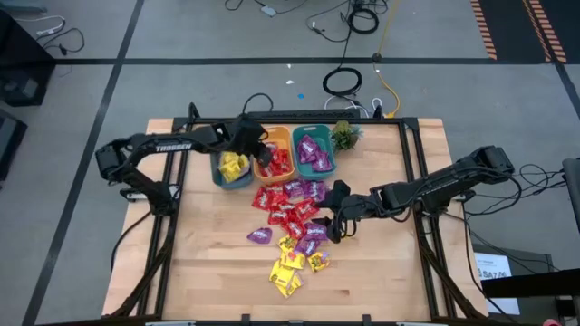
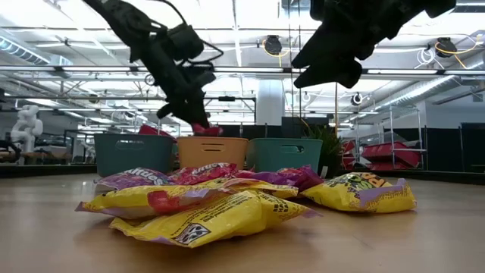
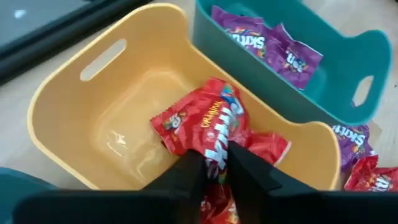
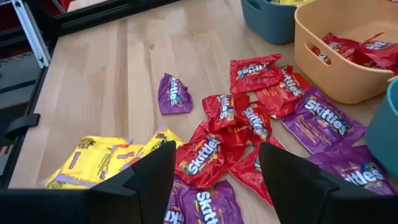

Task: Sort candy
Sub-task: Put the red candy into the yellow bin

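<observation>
— Pale wood tabletop (image 1: 208, 272), and nearest the front edge in the overhead view?

— Yellow candy packets (image 1: 288, 272), a small cluster lying flat on the wood. Just behind them sits a lone purple packet (image 1: 260, 235) off to the left arm's side.

— Farther in?

— A loose heap of red and purple packets (image 1: 292, 201) in the middle of the table. The right gripper (image 4: 211, 171) hangs above the heap's right edge with its fingers spread wide and nothing between them; its wrist view looks down on red packets directly beneath the gap.

— And behind the heap?

— Three bins side by side near the far edge. The teal bin on the left (image 1: 217, 174) has yellow packets in it, the orange bin (image 3: 68, 130) in the middle holds red ones, and the teal bin on the right (image 3: 367, 56) holds purple ones.

— Where is the left gripper?

— The left gripper (image 3: 217, 165) is over the orange bin, fingers pinched together on a red candy packet (image 3: 208, 124), which dangles inside the bin above its floor. Another red packet lies beside it against the bin wall.

— Anything past the bins?

— A small green plant (image 1: 344, 136) just beside the right teal bin at the table's back. Beyond the table, grey floor with cables (image 1: 349, 81).
</observation>
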### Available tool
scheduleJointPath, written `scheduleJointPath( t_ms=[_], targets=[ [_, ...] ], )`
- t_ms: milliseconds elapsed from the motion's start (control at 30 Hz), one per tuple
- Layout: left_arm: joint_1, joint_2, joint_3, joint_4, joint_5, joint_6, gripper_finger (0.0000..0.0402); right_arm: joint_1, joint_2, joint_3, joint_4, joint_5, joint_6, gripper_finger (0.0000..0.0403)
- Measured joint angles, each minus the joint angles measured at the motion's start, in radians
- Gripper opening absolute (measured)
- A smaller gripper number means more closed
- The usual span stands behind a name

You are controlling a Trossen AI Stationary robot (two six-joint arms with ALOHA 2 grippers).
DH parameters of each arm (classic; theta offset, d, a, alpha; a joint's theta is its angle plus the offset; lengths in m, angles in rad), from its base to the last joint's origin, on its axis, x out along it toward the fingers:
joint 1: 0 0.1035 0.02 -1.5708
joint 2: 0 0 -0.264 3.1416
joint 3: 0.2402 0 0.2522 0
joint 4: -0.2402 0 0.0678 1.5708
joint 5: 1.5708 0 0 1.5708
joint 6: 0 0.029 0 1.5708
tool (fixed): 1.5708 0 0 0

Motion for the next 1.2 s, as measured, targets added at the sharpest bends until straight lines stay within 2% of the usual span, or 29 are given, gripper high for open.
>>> scheduleJointPath(
  t_ms=[133,267,1000,1200],
  targets=[
    [0.015,0.031,0.000,0.004,0.025,-0.002,0.0118,0.009,0.000,0.000,-0.001,0.002,0.000,0.0222],
    [0.013,0.034,0.000,0.014,0.026,0.000,0.0135,0.013,0.000,0.000,-0.001,0.002,-0.002,0.0222],
    [0.002,0.028,0.000,0.017,0.024,0.000,0.0140,0.013,0.000,0.000,0.000,0.001,0.013,0.0222],
    [-0.028,0.028,0.000,0.032,-0.052,0.025,0.0137,0.013,0.000,0.000,0.000,0.001,0.012,0.0222]
  ],
)
